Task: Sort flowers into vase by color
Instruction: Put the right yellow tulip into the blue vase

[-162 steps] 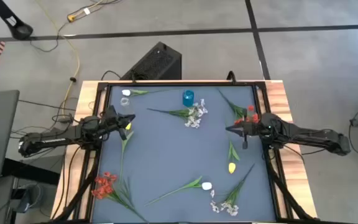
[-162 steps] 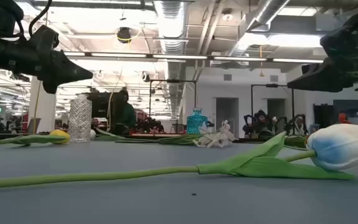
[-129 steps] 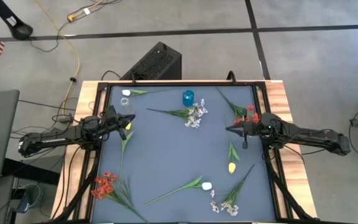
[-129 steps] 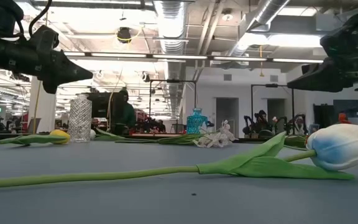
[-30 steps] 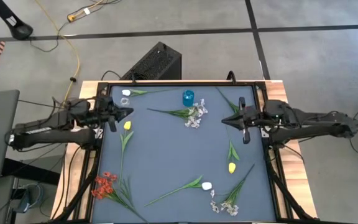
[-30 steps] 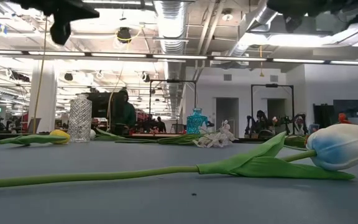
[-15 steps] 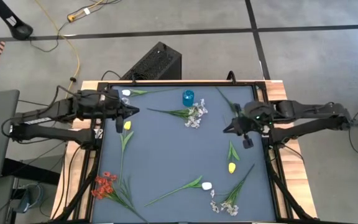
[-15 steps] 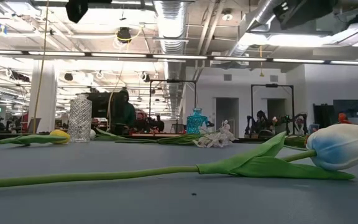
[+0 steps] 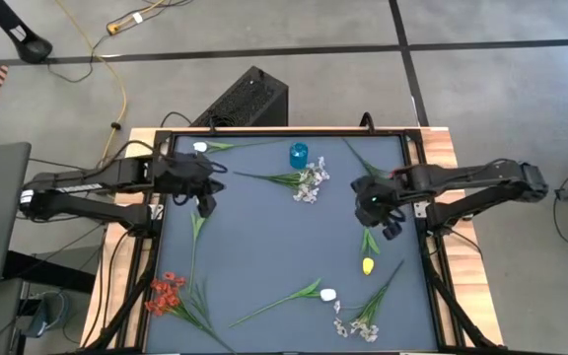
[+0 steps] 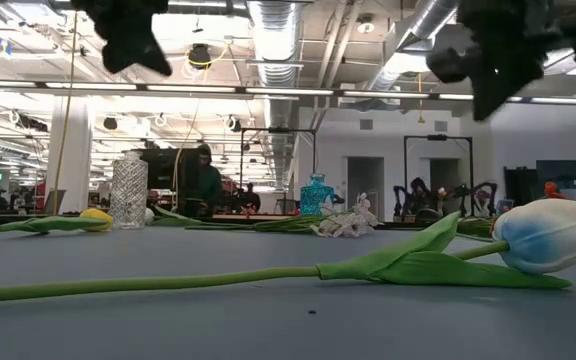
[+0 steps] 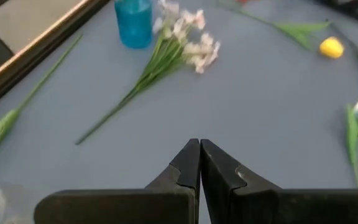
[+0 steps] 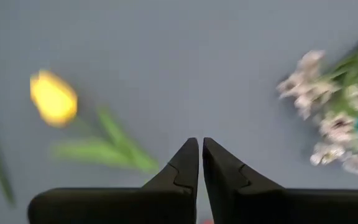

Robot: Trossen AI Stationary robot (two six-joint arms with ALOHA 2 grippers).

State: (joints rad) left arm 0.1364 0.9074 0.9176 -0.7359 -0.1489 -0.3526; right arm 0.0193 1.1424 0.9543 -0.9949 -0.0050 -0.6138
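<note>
Landmark: blue vase [image 9: 298, 155], upright near the far edge of the mat [image 9: 264, 256].
Left gripper [image 9: 208, 187]: well to the left of the blue vase, above the mat; fingers [image 11: 190, 163] pressed together, holding nothing.
Right gripper [image 9: 363, 193]: to the right of the blue vase and nearer the front, above the mat; fingertips [image 12: 194, 158] almost touching, nothing between them.
Whitish sprig [image 9: 309, 181]: lying just in front of the blue vase, stem running left.
Clear vase [image 10: 128, 190]: upright, well left of the blue vase.
White bud [image 9: 200, 147]: lying left of the blue vase, at the far edge.
Yellow bud [image 9: 368, 265]: lying right of the blue vase and well forward, in front of the right gripper.
Second yellow bud [image 10: 95, 215]: lying by the clear vase; hidden under the left gripper from above.
Second white bud [image 9: 328, 294]: well forward of the blue vase, near the front edge.
Second sprig [image 9: 361, 325]: front right corner.
Red cluster [image 9: 166, 292]: front left corner, far from the blue vase.
</note>
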